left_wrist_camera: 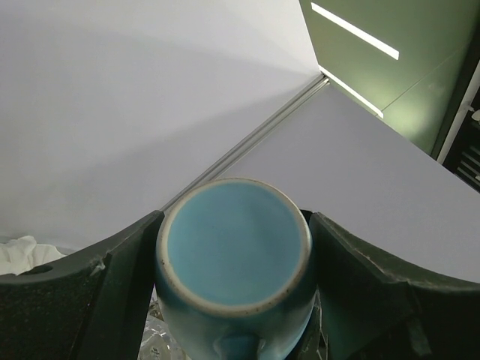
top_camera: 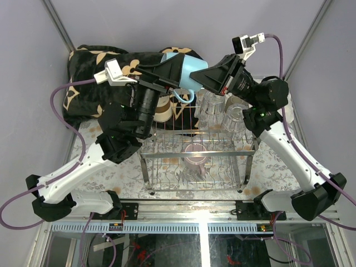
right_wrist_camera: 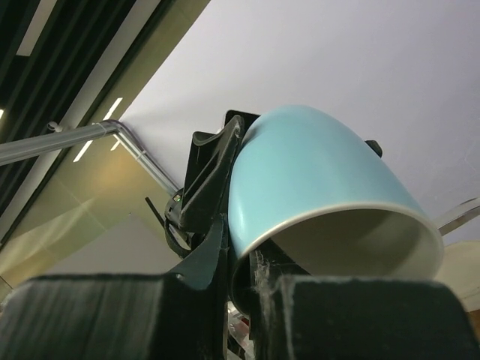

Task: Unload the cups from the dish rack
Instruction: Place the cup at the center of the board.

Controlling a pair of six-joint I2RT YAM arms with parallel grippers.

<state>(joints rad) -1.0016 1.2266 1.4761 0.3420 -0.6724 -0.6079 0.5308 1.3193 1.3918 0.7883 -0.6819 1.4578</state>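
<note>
A light blue mug (top_camera: 186, 65) hangs in the air above the back of the dish rack (top_camera: 196, 189), between both grippers. My left gripper (top_camera: 177, 71) is shut on its body; in the left wrist view the mug's base (left_wrist_camera: 234, 244) sits between my two fingers. My right gripper (top_camera: 196, 79) meets it from the right, and in the right wrist view its fingers (right_wrist_camera: 150, 315) close on the mug's rim wall (right_wrist_camera: 315, 172). A pink-mauve mug (top_camera: 196, 153) stands upside down in the rack. Two clear glasses (top_camera: 211, 108) and a cream cup (top_camera: 162, 109) stand at the rack's back.
A dark floral cloth (top_camera: 89, 78) lies at the back left, behind the left arm. The chrome rack takes up the middle of the patterned tabletop (top_camera: 278, 161). Grey walls close in the left, back and right.
</note>
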